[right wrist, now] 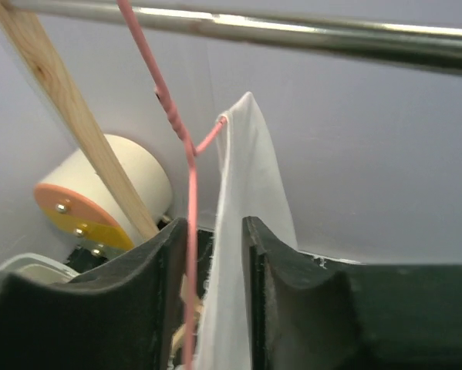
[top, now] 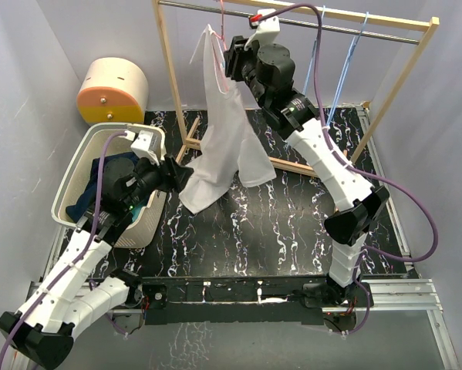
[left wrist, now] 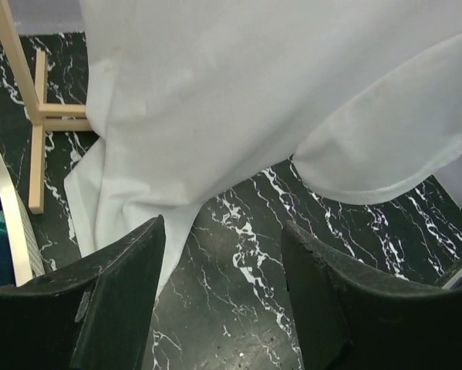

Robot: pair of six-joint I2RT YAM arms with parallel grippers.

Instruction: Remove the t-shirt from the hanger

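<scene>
Right wrist view has the right gripper (right wrist: 214, 227) closing around the t-shirt (right wrist: 250, 169) and the pink hanger (right wrist: 177, 123) under the rail (right wrist: 292, 27), while the left gripper (left wrist: 223, 225) gapes empty near the hem, so I judge the stripping step is in hand and next needs the cloth drawn off the hanger's shoulder.

A white fabric t-shirt (top: 224, 131) hangs limp from a thin pink wire hanger (right wrist: 191, 185). Its shoulder and the wire sit between the right gripper's (right wrist: 214, 225) fingers, and its hem drapes just ahead of the left gripper (left wrist: 223, 231).
</scene>
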